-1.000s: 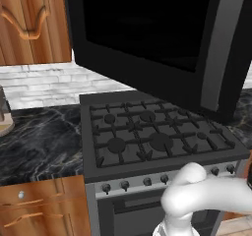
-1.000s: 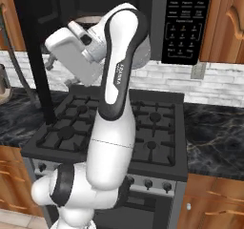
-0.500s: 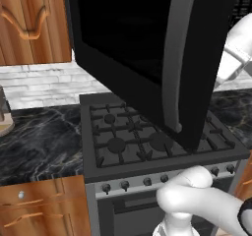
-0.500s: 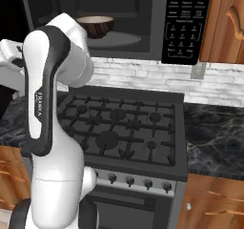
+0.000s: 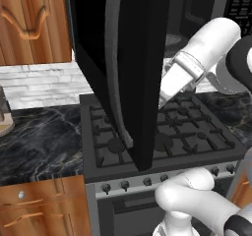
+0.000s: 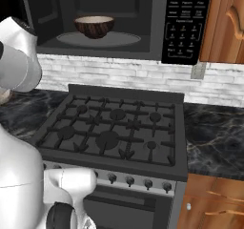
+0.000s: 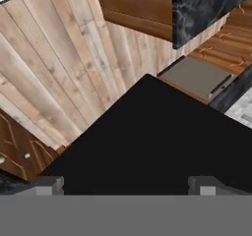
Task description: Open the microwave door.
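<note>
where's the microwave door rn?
Left base view: the microwave door is swung wide open, edge-on over the stove, with the arm just to its right. Right base view shows the open cavity with a bowl.

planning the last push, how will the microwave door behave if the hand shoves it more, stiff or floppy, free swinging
The microwave door looks like one rigid glossy panel with a grey bar handle, so it should stay stiff, not flex. It stands wide open over the stove, so it probably swings on its hinge rather than slides. The hand rests near its smooth black face, which may be slippery.
</note>
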